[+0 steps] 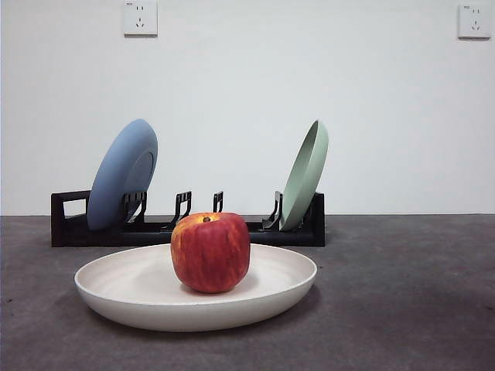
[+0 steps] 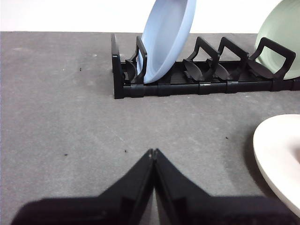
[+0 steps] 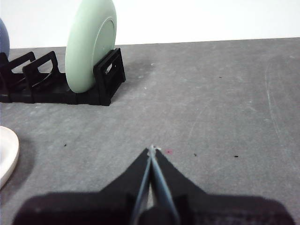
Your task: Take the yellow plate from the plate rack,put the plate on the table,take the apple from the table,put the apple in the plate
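The red apple sits upright in the middle of the yellow plate, which lies flat on the table in front of the plate rack. An edge of the plate shows in the left wrist view and in the right wrist view. My left gripper is shut and empty, low over the table off to one side of the plate. My right gripper is shut and empty on the plate's other side. Neither gripper shows in the front view.
The black rack holds a blue plate at one end and a pale green plate at the other, both leaning upright. The slots between them stand empty. A white wall with two sockets is behind.
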